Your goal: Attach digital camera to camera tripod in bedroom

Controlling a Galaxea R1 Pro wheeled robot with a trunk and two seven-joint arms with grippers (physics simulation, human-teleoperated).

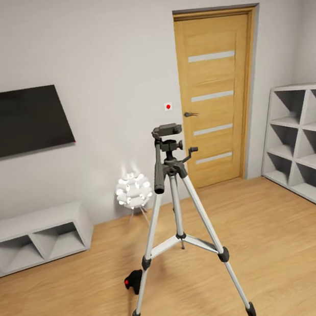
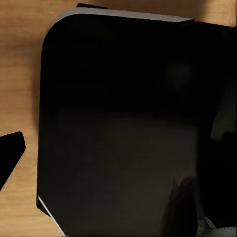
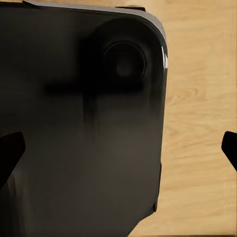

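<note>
Black flat screen (image 1: 14,122) mounted on the white wall (image 1: 106,42); below it a low grey-white shelf unit (image 1: 35,239) with open compartments divided by upright panels stands on the plank floor (image 1: 289,254) against the wall. Lit white globe lamp (image 1: 133,191) on thin legs stands near that wall, between the low unit and the wooden door (image 1: 220,98); door has pale horizontal strips and a dark handle (image 1: 190,114). Small white wall plate with red dot (image 1: 168,106) just beside the door frame.

White walls (image 1: 106,42), plank floor (image 1: 286,239), wooden door (image 1: 217,95) upper right, wall-mounted screen (image 1: 14,122) left, cube shelves (image 1: 305,142) right, lit lamp (image 1: 133,191) centre.
</note>
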